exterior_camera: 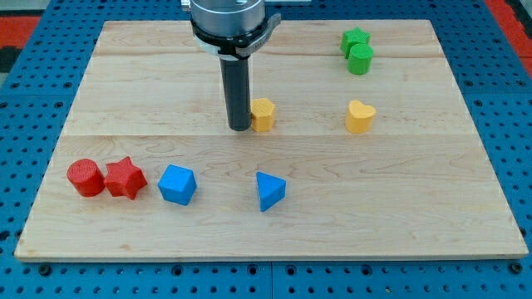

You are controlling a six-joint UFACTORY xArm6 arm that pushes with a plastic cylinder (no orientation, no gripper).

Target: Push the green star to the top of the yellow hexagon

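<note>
The green star (355, 39) lies near the view's top right, touching a green cylinder (360, 59) just below it. The yellow hexagon (263, 115) sits near the board's middle. My tip (239, 128) rests on the board right against the hexagon's left side, far left of and below the green star.
A yellow heart (360, 116) lies right of the hexagon. Along the view's bottom sit a red cylinder (85, 178), a red star (125, 177), a blue cube-like block (177, 184) and a blue triangle (269, 191). The wooden board (432, 208) ends on blue pegboard.
</note>
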